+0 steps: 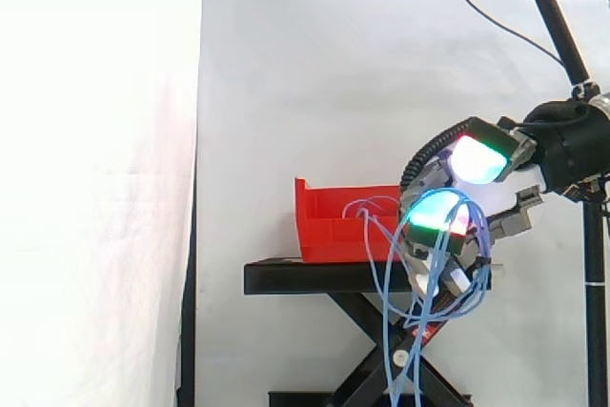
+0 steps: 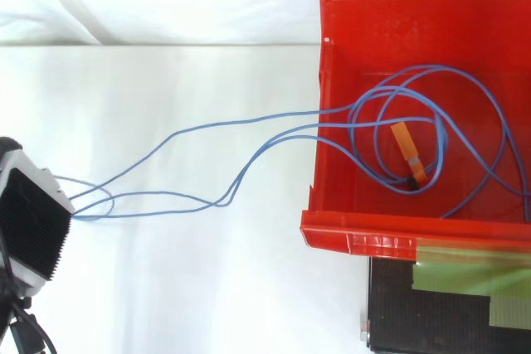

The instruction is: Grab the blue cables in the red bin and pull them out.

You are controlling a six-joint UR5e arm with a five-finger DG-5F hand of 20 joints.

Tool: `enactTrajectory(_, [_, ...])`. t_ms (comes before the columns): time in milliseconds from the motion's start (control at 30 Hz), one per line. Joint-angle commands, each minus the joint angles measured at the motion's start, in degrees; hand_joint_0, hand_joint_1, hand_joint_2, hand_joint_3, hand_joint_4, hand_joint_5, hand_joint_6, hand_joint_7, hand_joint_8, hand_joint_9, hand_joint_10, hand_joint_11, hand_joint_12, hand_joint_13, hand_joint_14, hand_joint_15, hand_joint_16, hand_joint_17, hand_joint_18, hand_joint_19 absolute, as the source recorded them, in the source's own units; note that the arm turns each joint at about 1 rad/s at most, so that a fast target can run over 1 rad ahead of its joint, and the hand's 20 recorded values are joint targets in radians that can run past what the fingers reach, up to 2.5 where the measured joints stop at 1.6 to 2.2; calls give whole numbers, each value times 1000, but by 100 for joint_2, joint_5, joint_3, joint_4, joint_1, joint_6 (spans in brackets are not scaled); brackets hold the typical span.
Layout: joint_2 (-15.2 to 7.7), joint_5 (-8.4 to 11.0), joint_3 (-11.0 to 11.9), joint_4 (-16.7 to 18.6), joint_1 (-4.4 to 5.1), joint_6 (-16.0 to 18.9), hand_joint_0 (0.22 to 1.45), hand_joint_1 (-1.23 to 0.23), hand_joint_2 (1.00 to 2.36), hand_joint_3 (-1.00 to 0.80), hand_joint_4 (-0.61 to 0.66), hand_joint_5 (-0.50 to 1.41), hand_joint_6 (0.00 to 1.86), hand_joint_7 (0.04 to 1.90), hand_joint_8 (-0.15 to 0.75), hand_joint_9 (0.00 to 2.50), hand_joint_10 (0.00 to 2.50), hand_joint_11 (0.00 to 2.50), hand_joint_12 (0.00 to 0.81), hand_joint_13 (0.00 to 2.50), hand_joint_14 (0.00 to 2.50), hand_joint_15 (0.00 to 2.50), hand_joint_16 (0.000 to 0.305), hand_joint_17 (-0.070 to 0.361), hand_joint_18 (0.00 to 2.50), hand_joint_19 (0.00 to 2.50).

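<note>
**Beside the red bin, hand closed on the blue cables**

Nearest to you in the side view, off the right end of the black stand, the hand sits at about the height of the bin. Its fingers are curled inward, not spread, and several cable strands are looped over and between them. One loop runs right across the cyan-and-green fingertips, and a second pad above it glows white with red and green at its edges. Below the hand, the slack hangs in long loops in front of the stand's crossed legs and runs down to the bottom of the view.

Looking down from above, you see the hand at the left edge, well apart from the bin. Strands meet it there, with a small loop just beside it. From that point three strands run across the white surface, sagging and bending, to the bin's left wall and over it. So part of the cable is outside the bin and part is not: inside, the rest lies in wide overlapping coils across the floor. An orange tag lies among those coils, toward the wall at the lower side of the view.

Beyond that wall you can see a corner of the stand with a strip of green tape on it. Behind everything in the side view hangs the white curtain
</note>
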Motion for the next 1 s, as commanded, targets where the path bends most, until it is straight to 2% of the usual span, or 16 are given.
enactTrajectory(0, [-4, 2, -4, 0, 1, 33, 615, -1015, 1000, -1000, 247, 865, 391, 663, 253, 809, 29, 897, 368, 680, 25, 677, 59, 133, 617, 934])
enactTrajectory(367, [5, 11, 5, -9, 1, 191, 626, -1070, 1000, -1000, 249, 803, 546, 595, 253, 811, 30, 908, 363, 686, 25, 679, 58, 131, 626, 938])
enactTrajectory(967, [5, 2, 5, -9, 1, 182, 616, -1044, 1000, -1000, 253, 893, 454, 651, 253, 844, 30, 901, 364, 701, 25, 677, 58, 131, 650, 939])
